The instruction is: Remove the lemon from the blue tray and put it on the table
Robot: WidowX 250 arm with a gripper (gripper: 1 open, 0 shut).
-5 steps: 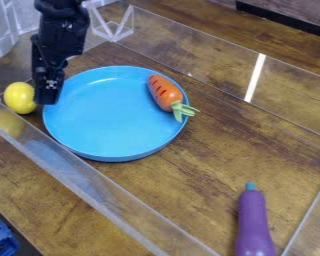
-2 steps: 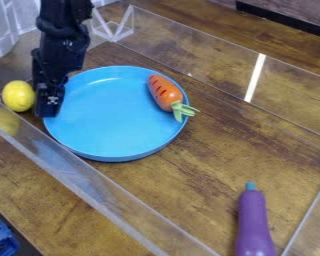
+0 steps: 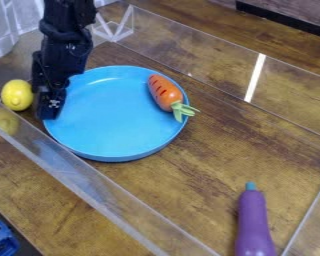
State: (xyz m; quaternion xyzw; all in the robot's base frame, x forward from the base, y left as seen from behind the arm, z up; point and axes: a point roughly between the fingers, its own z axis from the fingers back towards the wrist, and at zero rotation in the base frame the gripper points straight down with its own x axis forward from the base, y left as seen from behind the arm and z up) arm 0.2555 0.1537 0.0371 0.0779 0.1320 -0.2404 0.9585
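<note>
The yellow lemon (image 3: 16,95) lies on the dark wood table (image 3: 236,140), just outside the left rim of the blue tray (image 3: 116,128). My black gripper (image 3: 48,102) points steeply down over that left rim, right beside the lemon. It stands open with nothing between its fingers. The lemon sits to the left of the fingers, free of them.
An orange carrot (image 3: 164,92) with a green top lies in the tray near its right rim. A purple eggplant (image 3: 254,226) rests on the table at the front right. A clear acrylic wall (image 3: 83,185) runs along the front left edge.
The arm's upper part has leaned slightly to the right. The gripper's tips have moved down, and the lemon has shifted slightly to the left.
</note>
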